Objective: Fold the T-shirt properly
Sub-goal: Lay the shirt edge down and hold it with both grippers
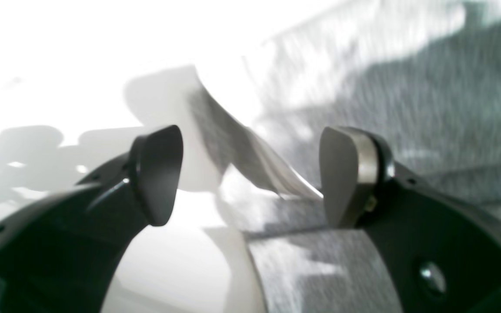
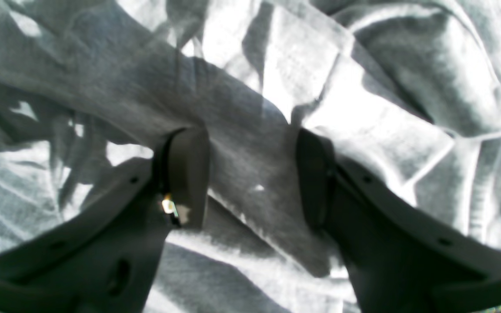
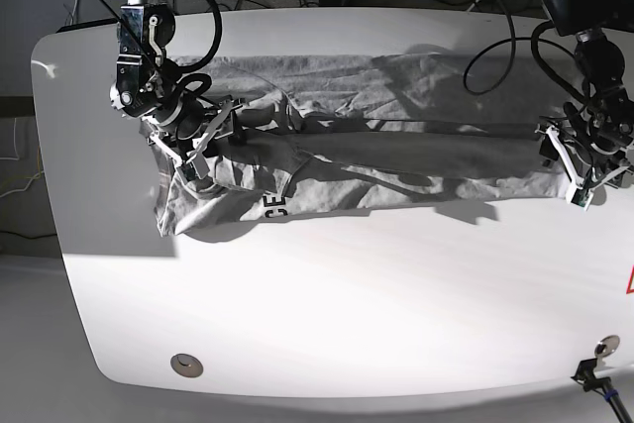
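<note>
**Ana:** Left gripper (image 1: 250, 178) first: its jaws stand wide apart at the T-shirt's (image 3: 396, 146) end, with a raised flap of the grey cloth's edge between the pads (image 1: 342, 174). One pad seems to touch that flap, the other is clear of it, so nothing is pinched there.

**Ben:** And the right gripper (image 2: 252, 174)?

**Ana:** About half open, straddling a thick ridge of bunched cloth at the shirt's opposite end. The ridge fills the gap between the pads (image 2: 189, 174), but I cannot tell whether they squeeze it or only flank it.

**Ben:** Where does the shirt itself lie?

**Ana:** Stretched lengthwise across the far half of the white table (image 3: 347, 314), rumpled into a long band, with black letters peeking from the near edge close to the right gripper's end.

**Ben:** So which step is this?

**Ana:** I judge it an early one: taking hold of both ends to spread or fold the band lengthwise. No tidy fold shows yet.

**Ben:** What does the next move need?

**Ana:** Both jaws closing firmly on their cloth, the left one catching the loose flap squarely before any lifting, or that edge will probably slip out.
</note>
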You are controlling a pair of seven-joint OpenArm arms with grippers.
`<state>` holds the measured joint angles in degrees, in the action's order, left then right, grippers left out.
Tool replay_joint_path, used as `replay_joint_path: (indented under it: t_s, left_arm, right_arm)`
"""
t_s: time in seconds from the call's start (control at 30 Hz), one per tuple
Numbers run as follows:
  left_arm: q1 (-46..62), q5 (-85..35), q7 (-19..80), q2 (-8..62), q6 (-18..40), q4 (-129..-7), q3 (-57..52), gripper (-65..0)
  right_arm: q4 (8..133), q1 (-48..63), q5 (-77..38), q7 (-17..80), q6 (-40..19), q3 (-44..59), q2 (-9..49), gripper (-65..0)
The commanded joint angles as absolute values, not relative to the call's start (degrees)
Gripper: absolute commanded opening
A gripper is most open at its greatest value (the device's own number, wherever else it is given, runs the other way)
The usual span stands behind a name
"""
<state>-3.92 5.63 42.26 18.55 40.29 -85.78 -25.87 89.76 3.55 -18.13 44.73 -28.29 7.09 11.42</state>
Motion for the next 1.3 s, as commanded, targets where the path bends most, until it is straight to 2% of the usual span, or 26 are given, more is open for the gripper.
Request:
replay_joint_path:
  t_s: [0.0,0.13,0.33,0.57,0.83,1.27]
  left_arm:
    - [-3.74,5.14,41.80,19.56,40.00,-88.75,-27.30,-18.4]
    - [-2.51,4.88,44.70,19.56,40.00,-91.56,-34.24,-18.4]
    - [-1.89,-3.30,50.42,21.32,40.00,-85.85,-42.07,-18.4]
    - [0.57,-11.65,51.03,21.93,40.00,-78.02,-41.71,-18.4]
    - [0.57,-12.88,50.68,21.67,40.00,-69.49,-41.63,-18.4]
    - [0.57,-13.05,50.86,17.19,40.00,-72.92,-34.07,-18.4]
  right_arm:
    - [92.18,2.77,-18.68,44.18,-27.91,7.16,11.91,-34.2]
    - [92.09,2.07,-18.68,44.18,-27.82,7.16,11.91,-34.2]
    - [92.00,2.24,-18.68,44.18,-28.00,7.16,11.82,-34.2]
    - [89.98,2.33,-18.68,44.18,-28.09,7.16,11.82,-34.2]
    - [89.98,2.42,-18.68,44.18,-28.09,7.16,11.82,-34.2]
    - [89.98,2.42,-18.68,44.18,-28.09,7.08,11.82,-34.2]
